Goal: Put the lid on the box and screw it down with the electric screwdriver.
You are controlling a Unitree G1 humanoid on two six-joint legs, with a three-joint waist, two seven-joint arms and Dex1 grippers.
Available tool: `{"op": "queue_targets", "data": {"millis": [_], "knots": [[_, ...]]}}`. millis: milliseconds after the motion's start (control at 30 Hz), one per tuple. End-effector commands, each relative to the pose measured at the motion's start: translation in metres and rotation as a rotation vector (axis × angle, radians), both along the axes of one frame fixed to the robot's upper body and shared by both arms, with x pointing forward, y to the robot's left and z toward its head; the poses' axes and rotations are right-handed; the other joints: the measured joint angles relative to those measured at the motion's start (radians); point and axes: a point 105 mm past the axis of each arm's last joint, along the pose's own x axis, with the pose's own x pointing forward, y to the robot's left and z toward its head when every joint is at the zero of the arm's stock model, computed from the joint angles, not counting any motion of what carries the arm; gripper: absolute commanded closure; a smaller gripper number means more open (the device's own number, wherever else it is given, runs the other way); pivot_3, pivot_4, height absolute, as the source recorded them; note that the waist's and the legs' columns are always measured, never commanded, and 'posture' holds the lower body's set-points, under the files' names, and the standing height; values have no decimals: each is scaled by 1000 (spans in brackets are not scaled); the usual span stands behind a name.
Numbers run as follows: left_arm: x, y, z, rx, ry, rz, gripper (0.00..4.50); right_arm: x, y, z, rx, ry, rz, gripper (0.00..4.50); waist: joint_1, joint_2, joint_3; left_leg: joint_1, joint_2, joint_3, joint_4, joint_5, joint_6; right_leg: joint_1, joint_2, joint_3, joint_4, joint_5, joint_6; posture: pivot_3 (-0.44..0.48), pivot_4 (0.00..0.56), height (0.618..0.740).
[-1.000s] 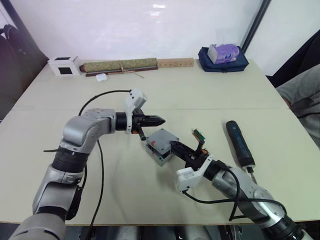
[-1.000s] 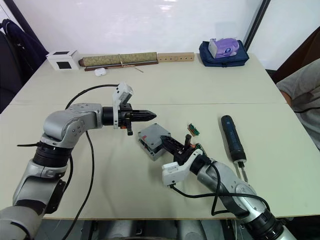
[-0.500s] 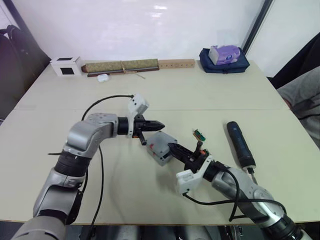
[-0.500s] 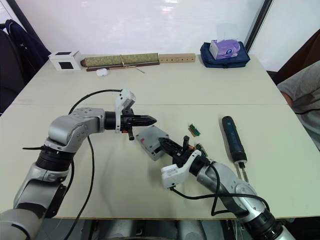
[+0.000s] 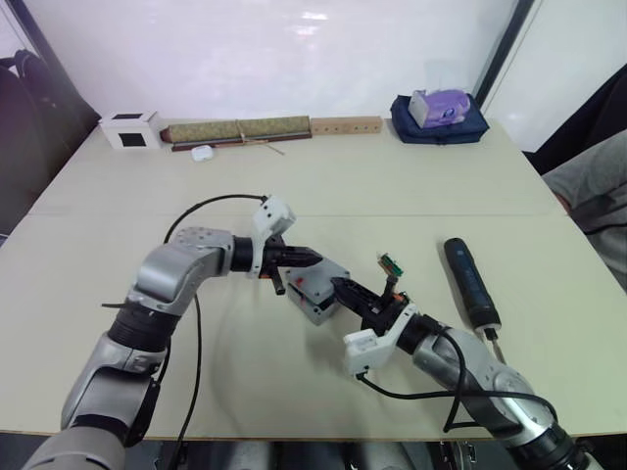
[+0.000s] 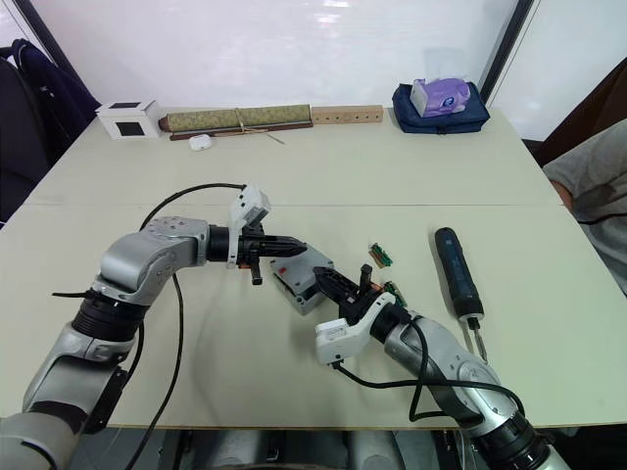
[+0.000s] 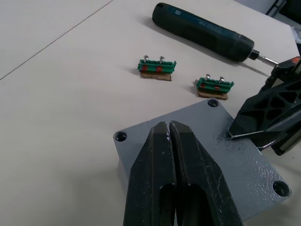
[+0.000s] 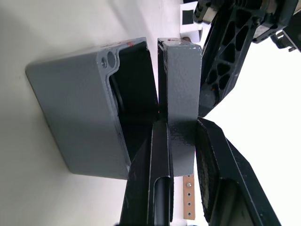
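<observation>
1. The box (image 6: 294, 285) sits near the middle of the table (image 6: 411, 176), a little toward its front edge, with the lid (image 7: 202, 141) over it
2. In the right wrist view the lid (image 8: 181, 84) is not seated flat: a gap shows between it and the box's open top on that side
3. The right gripper (image 8: 181, 141) is clamped on the lid's edge, one finger (image 8: 157, 155) in the gap under the lid and the other against its outer face
4. The left gripper (image 7: 169, 134) has its two fingers pressed together with nothing between them; its tips lie over the lid's top face, but contact cannot be told
5. The electric screwdriver (image 6: 456, 269) lies on the table toward the right edge, well apart from the box, its bit end pointing to the front edge
6. Two small green parts (image 7: 157, 67) lie on the table between the box and the screwdriver
7. A white cube (image 6: 127, 117) stands at the far left corner and a blue bag (image 6: 436, 103) near the far right corner
</observation>
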Motion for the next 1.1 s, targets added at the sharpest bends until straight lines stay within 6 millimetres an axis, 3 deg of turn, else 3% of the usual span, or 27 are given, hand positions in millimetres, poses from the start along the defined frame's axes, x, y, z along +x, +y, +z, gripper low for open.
{"op": "queue_targets", "data": {"millis": [33,200,300,333,433,533,1100], "knots": [[-1,-2,16,-19,-47,-22,4452,-2,1,0,-2,-3,4,4353,0,0,0,0,0,0,0,0,0,0,0,0,0,0,0,0,150,740],[-5,-1,3,69,-65,-53,4452,-3,0,-4,-11,8,1,4353,0,0,0,0,0,0,0,0,0,0,0,0,0,0,0,0,150,740],[-8,3,-23,221,-94,-90,4452,-6,-2,-7,-9,35,-7,4353,0,0,0,1,0,0,0,0,0,0,0,0,0,0,0,0,150,740],[-10,3,-27,229,-92,-105,4484,-7,-4,-7,-3,41,-12,3854,1,0,-1,1,0,0,0,0,0,1,0,0,0,0,0,0,150,740],[-13,-1,-28,210,-86,-126,4500,-10,-7,-6,9,49,-20,3006,3,0,-1,10,0,0,-1,-1,2,11,0,0,-4,-1,0,0,150,740],[-15,-2,-32,219,-85,-137,4500,-12,-8,-4,7,39,-23,1840,1,-1,-2,14,0,1,-1,-2,4,15,0,0,-4,-1,0,0,150,740],[-28,2,-56,253,-50,-170,4500,-24,-17,3,45,36,-13,1840,0,-2,-4,14,0,0,-1,-2,4,15,0,0,-4,-1,0,0,150,740]]}}
